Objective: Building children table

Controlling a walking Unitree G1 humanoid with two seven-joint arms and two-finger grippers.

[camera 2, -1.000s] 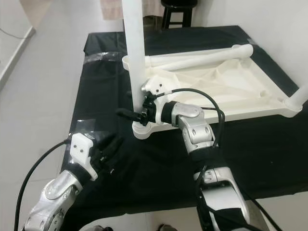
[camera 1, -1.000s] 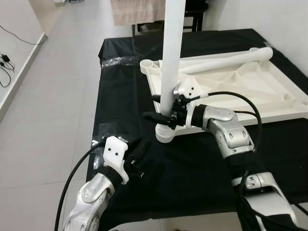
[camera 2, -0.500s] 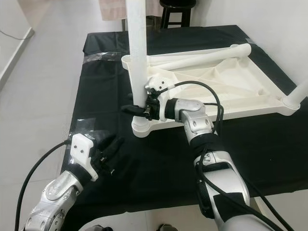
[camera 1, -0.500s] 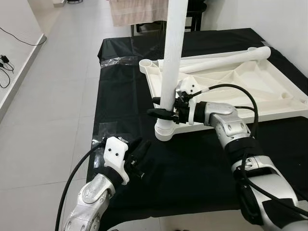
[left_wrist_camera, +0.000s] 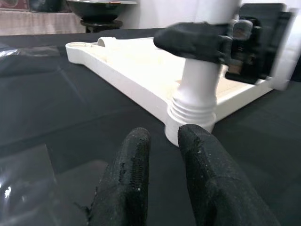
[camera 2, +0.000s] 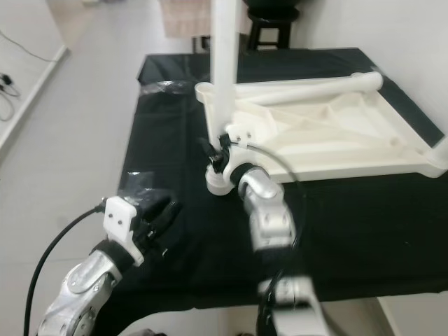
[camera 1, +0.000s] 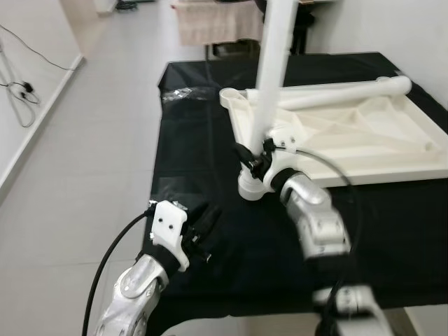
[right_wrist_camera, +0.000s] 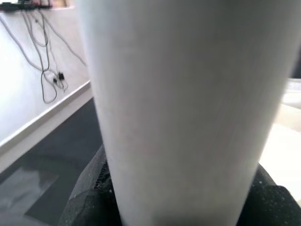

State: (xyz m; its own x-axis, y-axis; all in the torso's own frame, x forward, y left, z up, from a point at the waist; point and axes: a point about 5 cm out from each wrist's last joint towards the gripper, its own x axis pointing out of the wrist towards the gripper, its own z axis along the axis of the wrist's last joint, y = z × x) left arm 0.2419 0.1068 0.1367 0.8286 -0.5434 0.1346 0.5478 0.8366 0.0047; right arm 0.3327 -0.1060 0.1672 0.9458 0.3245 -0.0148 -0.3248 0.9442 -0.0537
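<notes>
Presently catalogued, item by item.

Right gripper (camera 1: 253,162): black fingers clamped around the upright white table leg (camera 1: 271,70), low on the shaft, just above the ribbed collar where the leg enters its corner socket (camera 1: 250,189). In the right wrist view the leg (right_wrist_camera: 188,108) stands close against the camera, with the dark finger pads (right_wrist_camera: 89,197) wrapping both sides of it.

Upright leg: vertical, rising out of the top edge of the head views; its base is seated in the socket directly below the right gripper.

Tabletop panel (camera 1: 392,150): white moulded plastic, lying upside down with its ribbed underside showing, spreading away from the right gripper toward the robot's right. The socket forms its nearest corner.

Second leg (camera 1: 350,89): white tube lying on its side across the far edge of the panel, well beyond the right gripper.

Work surface (camera 1: 189,154): table draped in a black cloth; a clear plastic sheet (camera 1: 180,93) lies crumpled at the far left corner.

Left gripper (camera 1: 203,227): resting low over the black cloth, apart from the panel, nearer the robot than the socket and to its left. In the left wrist view its two fingers (left_wrist_camera: 134,174) are drawn close with only a narrow gap, gripping nothing, and point toward the socket (left_wrist_camera: 190,123) just ahead.

Background: stool (camera 2: 269,24) beyond the table; cables (camera 1: 21,87) along the wall at left.
</notes>
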